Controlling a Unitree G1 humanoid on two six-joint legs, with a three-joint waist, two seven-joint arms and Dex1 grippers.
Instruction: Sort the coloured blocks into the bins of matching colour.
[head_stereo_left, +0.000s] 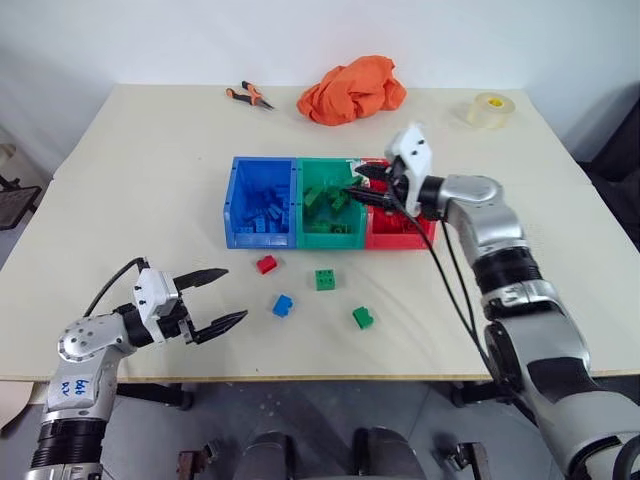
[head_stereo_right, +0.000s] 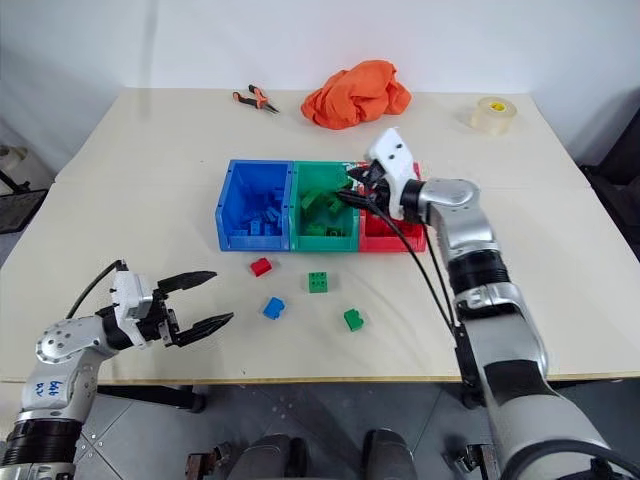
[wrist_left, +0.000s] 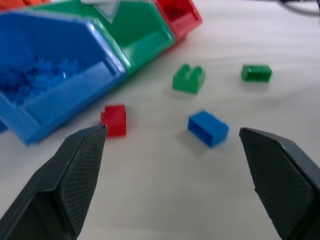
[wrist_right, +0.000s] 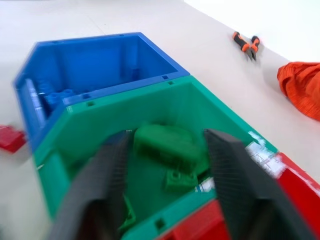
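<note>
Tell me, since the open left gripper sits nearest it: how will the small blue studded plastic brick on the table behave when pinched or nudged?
The small blue studded plastic brick looks rigid and probably light. Its flat faces suggest sliding, not rolling, if nudged. Smooth plastic might slip between the left gripper fingers.

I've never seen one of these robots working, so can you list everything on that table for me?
Bins: three joined, blue, green, red; table centre, bricks inside.
Loose blocks: four in front of the bins; red, blue, two green.
Green block: one, between the right gripper's fingers over the green bin.
Pliers: one, orange-handled, far edge.
Cloth: one, orange, crumpled, far edge.
Tape roll: one, far right.
Left gripper: open, near the table's front edge.
Right gripper: over the green bin.
</note>
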